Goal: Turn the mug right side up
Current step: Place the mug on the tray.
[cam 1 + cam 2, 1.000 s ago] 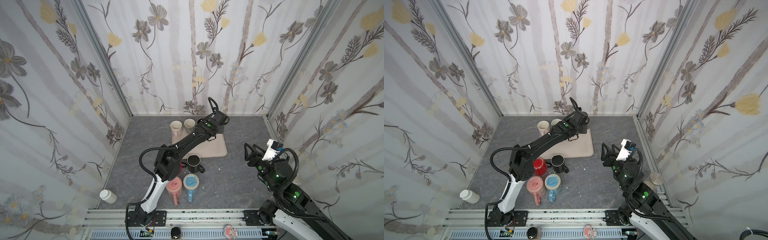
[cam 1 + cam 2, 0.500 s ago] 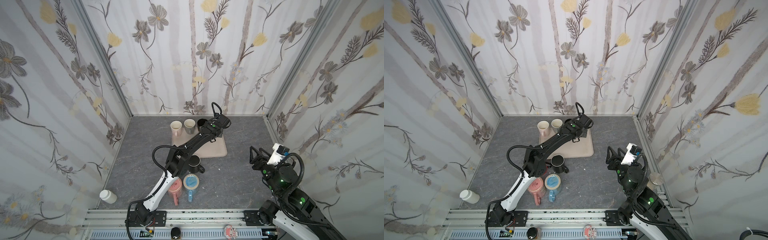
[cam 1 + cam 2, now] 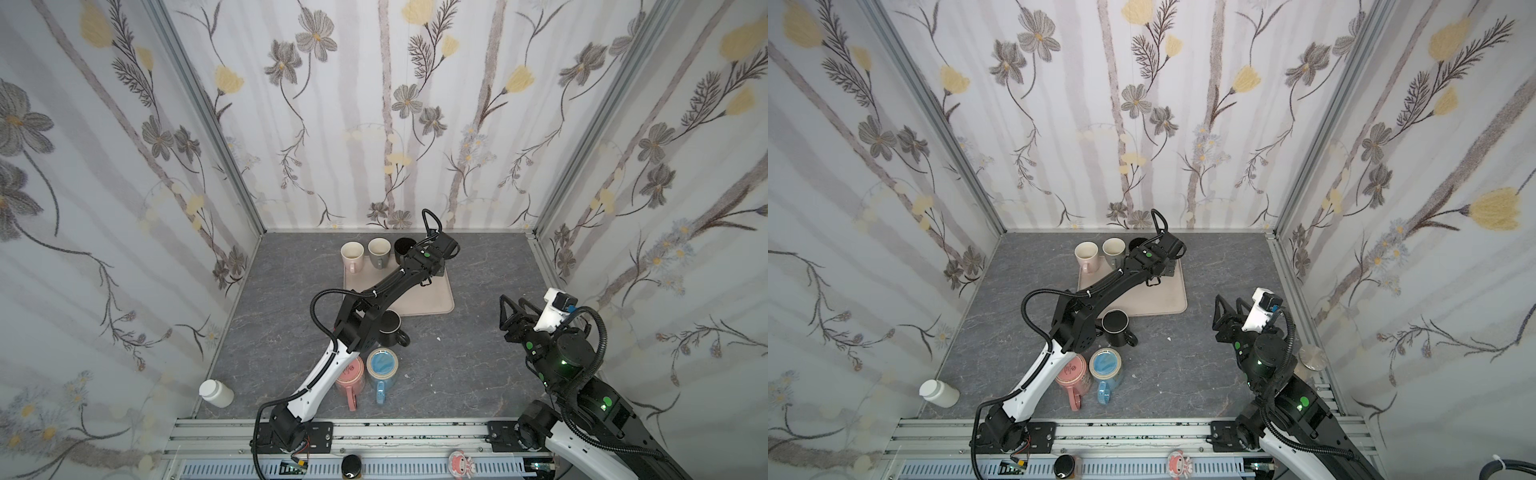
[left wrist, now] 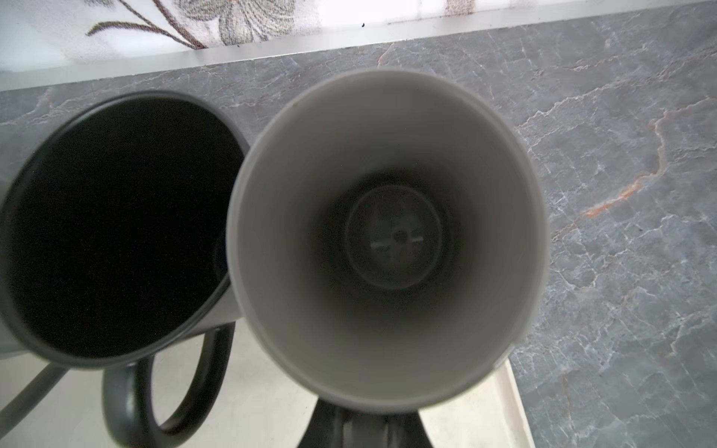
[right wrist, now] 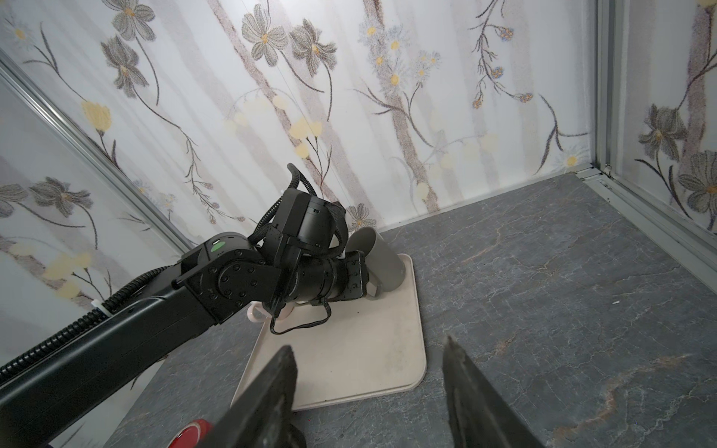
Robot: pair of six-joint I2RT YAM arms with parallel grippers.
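The mug [image 4: 388,240] is plain grey, and in the left wrist view its open mouth faces the camera. In the right wrist view the mug [image 5: 378,263] leans over the far corner of the beige mat [image 5: 349,360], mouth up toward the back wall. My left gripper [image 4: 362,422] is shut on the mug's handle side. In both top views the left wrist hides this mug. My right gripper [image 5: 368,343] is open and empty, held in the air at the front right [image 3: 513,305].
A cream mug [image 3: 352,251], a beige mug [image 3: 379,248] and a black mug [image 3: 403,246] stand upright along the mat's back edge. Another black mug [image 3: 388,328], a blue mug [image 3: 382,363] and a pink mug [image 3: 351,374] sit near the left arm. A white bottle [image 3: 216,392] stands front left.
My left gripper has carried the grey mug toward the mat's back right corner, uncovering the black mug in the back row. The right arm has drawn back toward the front right.
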